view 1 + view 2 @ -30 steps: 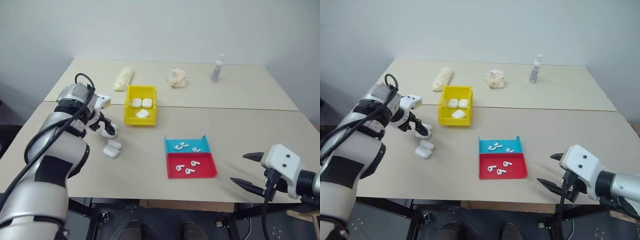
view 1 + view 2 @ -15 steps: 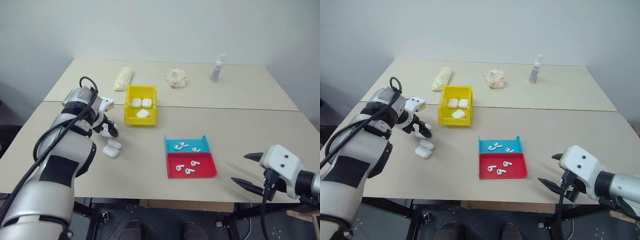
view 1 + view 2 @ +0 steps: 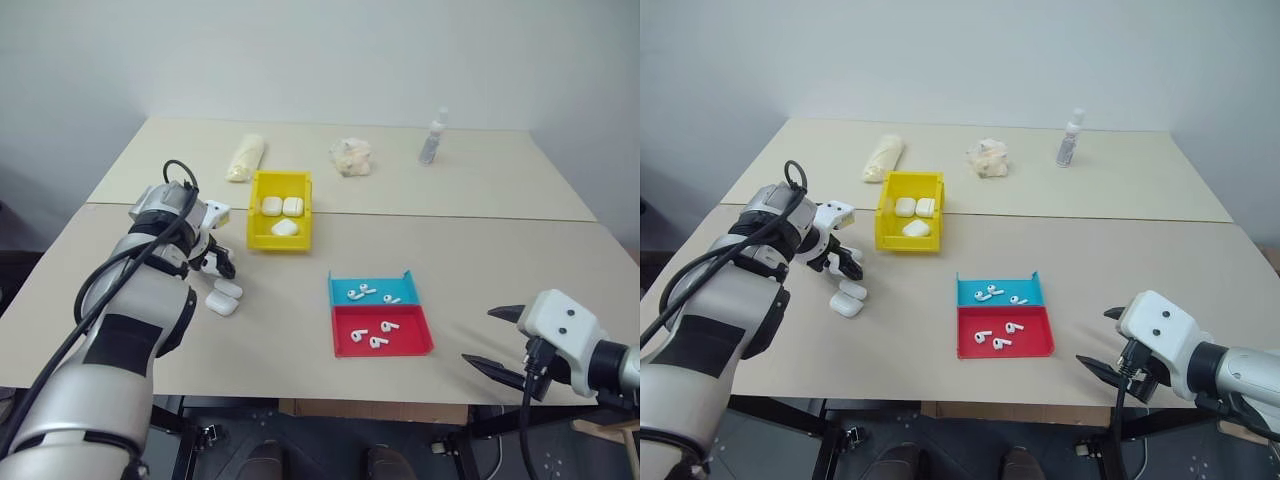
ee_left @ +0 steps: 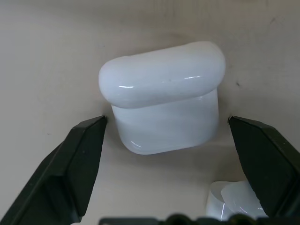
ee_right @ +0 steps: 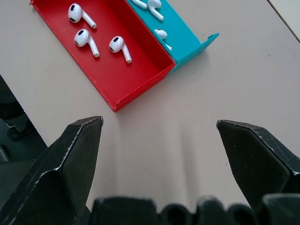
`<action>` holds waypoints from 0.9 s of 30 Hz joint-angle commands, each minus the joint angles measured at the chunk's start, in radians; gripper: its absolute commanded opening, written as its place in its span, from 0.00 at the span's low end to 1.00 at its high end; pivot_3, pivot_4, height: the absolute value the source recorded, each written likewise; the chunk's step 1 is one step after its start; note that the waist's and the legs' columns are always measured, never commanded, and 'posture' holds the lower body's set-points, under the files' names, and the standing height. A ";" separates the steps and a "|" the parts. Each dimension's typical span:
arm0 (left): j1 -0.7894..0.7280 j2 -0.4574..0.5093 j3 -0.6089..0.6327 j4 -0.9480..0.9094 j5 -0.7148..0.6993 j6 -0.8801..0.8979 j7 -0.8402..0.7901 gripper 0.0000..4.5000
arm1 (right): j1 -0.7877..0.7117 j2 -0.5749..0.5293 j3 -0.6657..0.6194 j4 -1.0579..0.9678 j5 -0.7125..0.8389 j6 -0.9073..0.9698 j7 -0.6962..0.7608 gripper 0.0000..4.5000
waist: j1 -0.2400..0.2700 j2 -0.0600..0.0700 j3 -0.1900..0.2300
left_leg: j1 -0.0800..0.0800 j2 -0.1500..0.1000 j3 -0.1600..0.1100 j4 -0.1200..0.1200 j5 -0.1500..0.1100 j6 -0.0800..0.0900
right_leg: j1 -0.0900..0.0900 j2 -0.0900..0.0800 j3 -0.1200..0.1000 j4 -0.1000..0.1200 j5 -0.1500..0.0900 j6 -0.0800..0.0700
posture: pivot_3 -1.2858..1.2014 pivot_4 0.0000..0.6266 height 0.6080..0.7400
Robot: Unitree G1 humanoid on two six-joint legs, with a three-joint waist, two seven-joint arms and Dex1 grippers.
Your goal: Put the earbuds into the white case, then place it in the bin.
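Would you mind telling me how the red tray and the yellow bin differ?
The red tray is shallow and holds three loose earbuds; the yellow bin has taller upright walls and holds three white cases. The tray sits near the table's front edge, the bin farther back. Both are rectangular plastic containers.

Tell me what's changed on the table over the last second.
The left gripper has come in around a white case on the table, its jaws narrowing to either side of it but not yet touching. The right gripper stayed open near the red tray. The earbuds, blue tray and yellow bin with its three cases haven't moved.
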 commanded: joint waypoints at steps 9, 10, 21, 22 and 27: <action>0.001 0.001 0.059 -0.004 0.018 -0.033 0.032 0.61 | -0.002 -0.004 -0.009 -0.010 -0.005 0.003 -0.005 1.00 | 0.001 0.000 0.000 | 0.000 0.000 0.000 0.000 0.000 0.000 | 0.000 0.000 0.000 0.000 0.000 0.000 | 0.52 0.24 1.00; 0.002 0.003 0.052 -0.010 0.024 -0.046 0.018 0.61 | -0.002 -0.004 -0.010 -0.010 -0.006 0.002 -0.005 1.00 | 0.001 0.000 0.000 | 0.000 0.000 0.000 0.000 0.000 0.000 | 0.000 0.000 0.000 0.000 0.000 0.000 | 0.52 0.24 1.00; 0.080 0.174 0.094 -0.374 0.052 -0.231 0.055 0.61 | -0.038 -0.046 -0.088 -0.023 0.032 0.040 0.027 1.00 | -0.009 0.000 0.000 | 0.000 0.000 0.000 0.000 0.000 0.000 | 0.000 0.000 0.000 0.002 0.000 0.000 | 0.52 0.24 1.00; 0.120 0.208 0.110 -0.453 0.047 -0.252 0.062 0.61 | -0.053 -0.057 -0.101 -0.025 0.040 0.041 0.038 1.00 | -0.013 0.000 0.000 | 0.000 0.001 0.000 0.000 0.000 0.000 | 0.000 0.000 0.001 0.003 0.000 0.000 | 0.52 0.24 1.00; 0.356 0.296 0.312 -0.844 -0.127 -0.354 0.001 0.61 | -0.118 -0.130 -0.140 -0.022 0.095 0.069 0.103 1.00 | -0.016 0.000 0.000 | 0.002 0.002 0.000 -0.001 0.000 -0.001 | 0.000 0.000 0.001 0.008 0.000 0.000 | 0.52 0.24 1.00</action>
